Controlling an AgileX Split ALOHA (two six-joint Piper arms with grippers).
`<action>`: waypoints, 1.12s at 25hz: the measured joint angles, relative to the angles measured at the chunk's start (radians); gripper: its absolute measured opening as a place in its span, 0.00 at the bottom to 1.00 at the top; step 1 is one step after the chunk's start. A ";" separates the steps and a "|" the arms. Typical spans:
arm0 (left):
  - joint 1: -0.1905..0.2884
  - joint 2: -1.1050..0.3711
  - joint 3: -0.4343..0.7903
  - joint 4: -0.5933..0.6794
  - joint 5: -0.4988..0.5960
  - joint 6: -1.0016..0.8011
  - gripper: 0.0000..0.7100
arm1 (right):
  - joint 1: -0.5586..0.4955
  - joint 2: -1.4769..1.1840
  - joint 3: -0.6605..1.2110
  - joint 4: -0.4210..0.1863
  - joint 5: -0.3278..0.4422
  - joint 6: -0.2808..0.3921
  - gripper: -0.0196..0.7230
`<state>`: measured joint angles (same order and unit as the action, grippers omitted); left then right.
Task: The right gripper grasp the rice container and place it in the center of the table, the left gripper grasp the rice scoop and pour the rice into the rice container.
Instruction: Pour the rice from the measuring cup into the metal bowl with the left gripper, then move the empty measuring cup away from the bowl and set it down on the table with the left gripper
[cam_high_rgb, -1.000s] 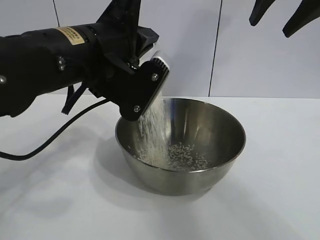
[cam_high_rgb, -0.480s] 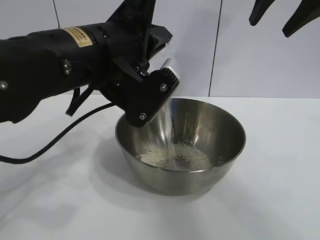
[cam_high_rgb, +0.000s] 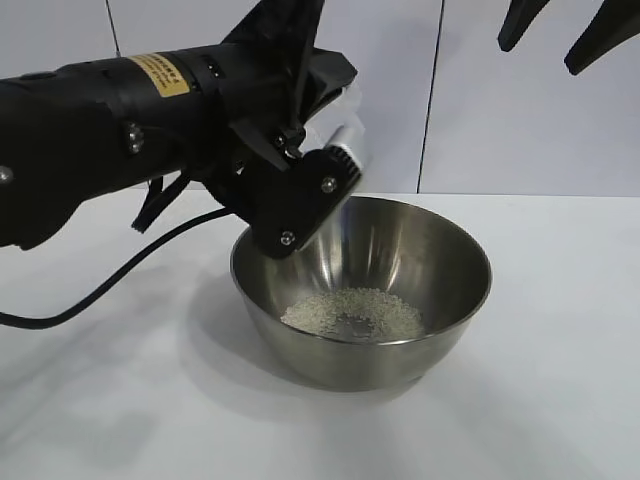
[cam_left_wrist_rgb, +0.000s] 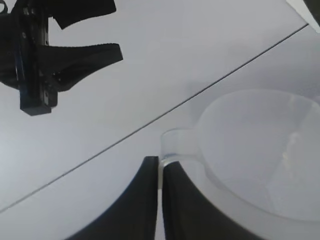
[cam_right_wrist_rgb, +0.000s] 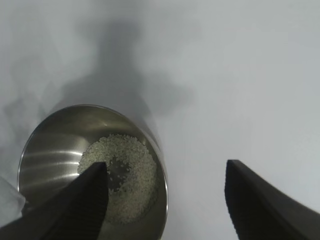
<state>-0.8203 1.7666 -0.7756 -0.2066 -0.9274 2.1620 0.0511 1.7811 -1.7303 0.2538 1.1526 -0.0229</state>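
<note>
Left gripper (cam_left_wrist_rgb: 159, 172) was pinching the rice scoop (cam_left_wrist_rgb: 260, 150) by its handle, tipped over the rice container (cam_high_rgb: 362, 290) mid-table, rice (cam_high_rgb: 352, 312) already inside, right gripper (cam_high_rgb: 570, 30) spread up high; I'd have held the tilt for stragglers.

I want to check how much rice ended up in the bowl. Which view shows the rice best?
The right wrist view: it looks down into the rice container onto the rice, a ring around a bare centre. The exterior view shows the rice side-on, its near part behind the rim. The left wrist view shows none.
</note>
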 joint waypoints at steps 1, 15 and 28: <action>0.000 0.000 0.000 -0.023 -0.007 -0.054 0.01 | 0.000 0.000 0.000 0.000 0.000 0.000 0.65; 0.016 -0.035 0.000 -0.281 -0.018 -0.725 0.01 | 0.000 0.000 0.000 0.000 0.000 0.000 0.65; 0.121 -0.196 -0.007 -0.284 0.455 -1.112 0.01 | 0.000 0.000 0.000 0.005 0.000 0.000 0.65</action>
<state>-0.6997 1.5705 -0.7822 -0.4910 -0.4722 1.0502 0.0511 1.7811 -1.7303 0.2586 1.1526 -0.0229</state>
